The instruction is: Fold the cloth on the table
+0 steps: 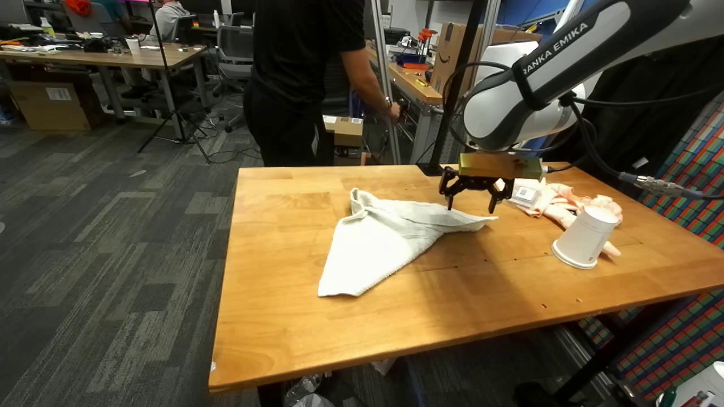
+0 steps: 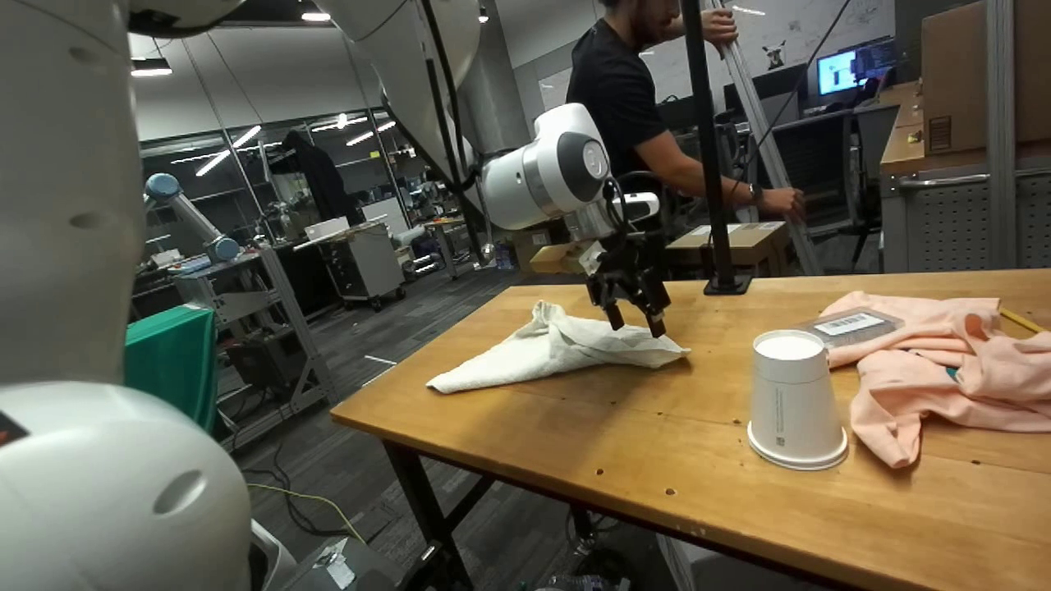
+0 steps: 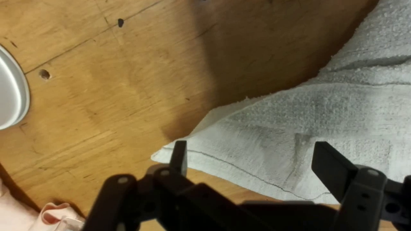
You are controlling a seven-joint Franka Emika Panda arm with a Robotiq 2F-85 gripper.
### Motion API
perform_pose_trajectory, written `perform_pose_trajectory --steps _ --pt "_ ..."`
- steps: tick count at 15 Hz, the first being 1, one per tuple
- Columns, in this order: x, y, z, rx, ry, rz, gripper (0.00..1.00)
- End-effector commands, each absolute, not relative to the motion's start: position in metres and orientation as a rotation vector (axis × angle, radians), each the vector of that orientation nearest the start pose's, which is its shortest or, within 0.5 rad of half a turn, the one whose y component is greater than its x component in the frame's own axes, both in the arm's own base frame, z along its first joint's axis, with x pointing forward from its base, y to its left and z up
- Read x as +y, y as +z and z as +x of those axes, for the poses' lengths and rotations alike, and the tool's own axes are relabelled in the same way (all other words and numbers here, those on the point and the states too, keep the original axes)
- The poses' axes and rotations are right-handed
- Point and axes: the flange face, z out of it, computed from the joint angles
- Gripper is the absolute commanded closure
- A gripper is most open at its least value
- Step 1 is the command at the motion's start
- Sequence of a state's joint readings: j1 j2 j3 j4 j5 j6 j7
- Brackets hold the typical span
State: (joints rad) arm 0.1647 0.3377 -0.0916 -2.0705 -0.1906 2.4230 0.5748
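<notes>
A: In an exterior view, where does the cloth (image 1: pixel 390 240) lie?

B: On the wooden surface (image 1: pixel 271 265), with its narrow end beneath the jaws. The rest spreads to the left of them, and a bunched corner stands up on the far edge.

A: And the jaws?

B: Spread well apart, pointing down, holding nothing.

A: What sits around them?

B: To their right and nearer the camera, an upside-down cup (image 1: pixel 585 237). Also right of them, some peach fabric (image 1: pixel 608 206), with a labelled packet (image 1: pixel 525 195) at the edge closer to the jaws. Beyond the jaws and off to the left there's a person in black (image 1: pixel 305 85).

A: In an exterior view, the cloth (image 2: pixel 550 357) again?

B: Its pointed end runs under the jaws and out just to their right; the broad part stretches left of them. A thin yellow stick (image 2: pixel 1021 319) shows far to their right, by the peach fabric.

A: Now the wrist view.

B: One jaw is over the cloth near its tip, which pokes out past that jaw. The other is over a wider part, with cloth across much of the gap. Whether either touches it, I can't tell. The cup's rim and the peach fabric show outside the jaws, on the tip's side.
</notes>
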Motion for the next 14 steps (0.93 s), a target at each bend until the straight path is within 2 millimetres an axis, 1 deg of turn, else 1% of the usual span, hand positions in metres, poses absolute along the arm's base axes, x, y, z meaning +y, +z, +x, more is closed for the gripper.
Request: perform_pose_trajectory --steps 1,3,5,9,12,14 --pt "0.030 0.265 0.595 0.607 -0.087 -3.230 0.00" --pt "0.023 0.260 0.597 0.621 -0.071 -3.227 0.00" --pt "0.021 0.254 0.600 0.625 -0.056 -3.227 0.00" --pt "0.025 0.237 0.606 0.610 -0.021 -3.231 0.00" --pt "0.028 0.218 0.608 0.606 0.029 -3.220 0.00" --pt "0.030 0.210 0.609 0.602 0.050 -3.218 0.00"
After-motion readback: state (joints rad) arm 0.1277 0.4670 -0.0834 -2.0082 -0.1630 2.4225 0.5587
